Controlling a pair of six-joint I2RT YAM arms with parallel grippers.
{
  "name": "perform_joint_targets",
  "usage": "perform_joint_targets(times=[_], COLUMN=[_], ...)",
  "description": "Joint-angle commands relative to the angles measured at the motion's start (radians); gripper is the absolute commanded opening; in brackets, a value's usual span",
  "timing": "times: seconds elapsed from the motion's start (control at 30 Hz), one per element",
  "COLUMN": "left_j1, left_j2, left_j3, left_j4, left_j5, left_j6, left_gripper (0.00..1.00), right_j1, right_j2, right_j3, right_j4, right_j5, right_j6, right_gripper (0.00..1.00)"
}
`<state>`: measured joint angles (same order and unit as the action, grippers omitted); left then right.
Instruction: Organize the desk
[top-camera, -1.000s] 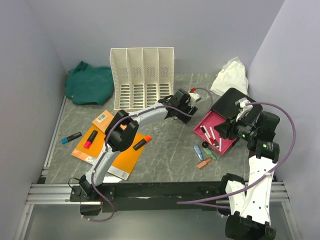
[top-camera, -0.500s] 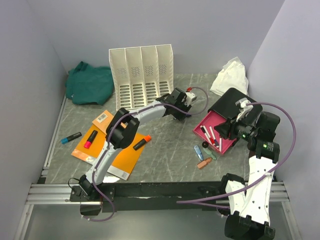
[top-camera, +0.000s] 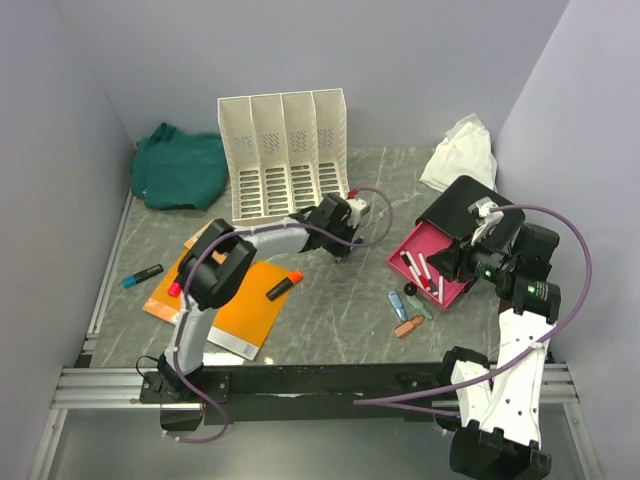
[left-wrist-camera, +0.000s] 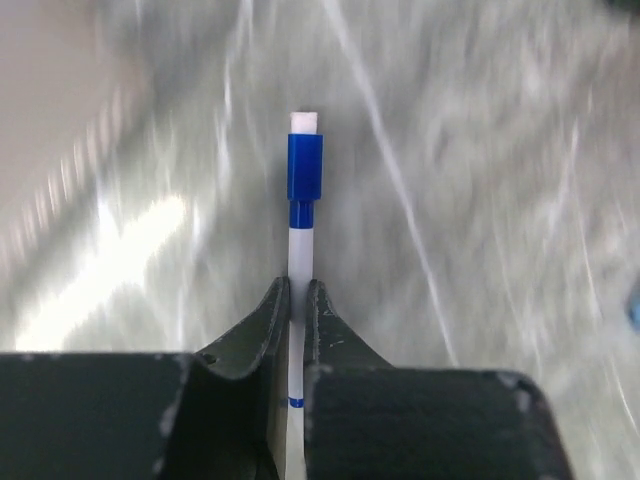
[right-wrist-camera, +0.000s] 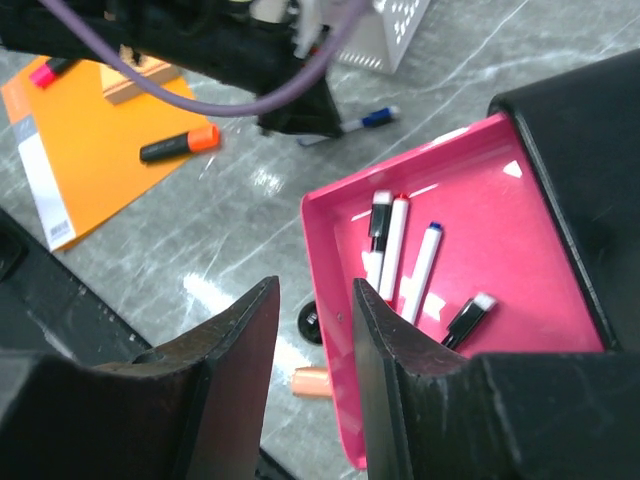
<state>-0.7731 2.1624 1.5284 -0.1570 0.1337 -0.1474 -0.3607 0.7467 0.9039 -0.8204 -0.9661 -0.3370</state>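
L gripper (left-wrist-camera: 297, 292) pinches pen (left-wrist-camera: 305, 165) mid-barrel, cap end fwd of tips, desk (left-wrist-camera: 480, 150) just below. Pen's prob. light, stiff, slick, may swivel. R gripper (right-wrist-camera: 315, 300) half-spread, empty.

We see a white file rack (top-camera: 285, 150), green cloth (top-camera: 180, 165), orange folder (top-camera: 250, 310), blue-capped pen (left-wrist-camera: 305, 170), and seemingly markers (top-camera: 422, 270) in a pink tray (top-camera: 432, 238).

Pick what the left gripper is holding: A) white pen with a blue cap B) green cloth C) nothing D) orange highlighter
A: the left wrist view shows the left gripper shut on a white pen with a blue cap.
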Motion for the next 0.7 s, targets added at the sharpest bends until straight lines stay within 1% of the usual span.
perform_joint_targets(times=[0.0,0.07,0.1,0.13,0.17,0.2,0.23,0.27,0.3,0.37,0.4,0.43,0.47,0.5,0.53,0.57,0.6,0.67], left_j1=[-0.003,-0.003,-0.003,-0.002,-0.003,-0.003,-0.003,-0.003,-0.003,-0.003,-0.003,-0.003,-0.005,-0.006,-0.009,-0.014,-0.017,-0.032], left_j2=[-0.214,-0.278,-0.345,-0.381,-0.421,-0.458,-0.536,-0.573,-0.643,-0.706,-0.763,-0.789,-0.812,-0.835,-0.87,-0.886,-0.91,-0.932], left_j3=[-0.179,-0.247,-0.32,-0.358,-0.397,-0.478,-0.522,-0.563,-0.641,-0.71,-0.77,-0.801,-0.833,-0.887,-0.908,-0.922,-0.941,-0.953], left_j4=[0.1,0.135,0.149,0.204,0.236,0.267,0.337,0.374,0.41,0.524,0.568,0.611,0.716,0.762,0.801,0.836,0.876,0.918], left_j5=[-0.003,-0.003,0.009,0.015,0.026,0.044,0.059,0.072,0.081,0.113,0.122,0.135,0.136,0.135,0.132,0.118,0.109,0.071], left_j6=[-0.119,-0.159,-0.203,-0.23,-0.259,-0.317,-0.351,-0.386,-0.459,-0.533,-0.613,-0.654,-0.696,-0.775,-0.808,-0.833,-0.874,-0.908], left_gripper=[0.01,0.01,0.01,0.01,0.01,0.01,0.01,0.01,0.01,0.01,0.01,0.01,0.01,0.01,0.01,0.01,0.01,0.01], right_j1=[-0.004,0.011,0.026,0.04,0.08,0.106,0.136,0.219,0.253,0.328,0.398,0.425,0.449,0.501,0.522,0.543,0.563,0.617], right_j2=[0.058,0.085,0.11,0.123,0.137,0.167,0.181,0.195,0.225,0.261,0.299,0.322,0.344,0.385,0.405,0.424,0.457,0.488], right_j3=[0.098,0.14,0.154,0.171,0.199,0.216,0.231,0.263,0.276,0.317,0.331,0.346,0.375,0.388,0.4,0.418,0.427,0.452], right_j4=[-0.088,-0.128,-0.14,-0.157,-0.163,-0.172,-0.174,-0.169,-0.163,-0.145,-0.135,-0.129,-0.119,-0.109,-0.097,-0.071,-0.053,0.001], right_j5=[-0.037,-0.034,-0.026,-0.017,0.0,0.012,0.035,0.059,0.094,0.11,0.115,0.109,0.098,0.09,0.064,0.049,0.04,0.004], right_j6=[-0.095,-0.114,-0.123,-0.122,-0.12,-0.125,-0.117,-0.106,-0.08,-0.048,-0.012,0.001,0.016,0.056,0.075,0.094,0.143,0.19], right_gripper=[0.43,0.43,0.45,0.46,0.47,0.47,0.47,0.47,0.47,0.47,0.48,0.5,0.5,0.53,0.57,0.58,0.61,0.69])
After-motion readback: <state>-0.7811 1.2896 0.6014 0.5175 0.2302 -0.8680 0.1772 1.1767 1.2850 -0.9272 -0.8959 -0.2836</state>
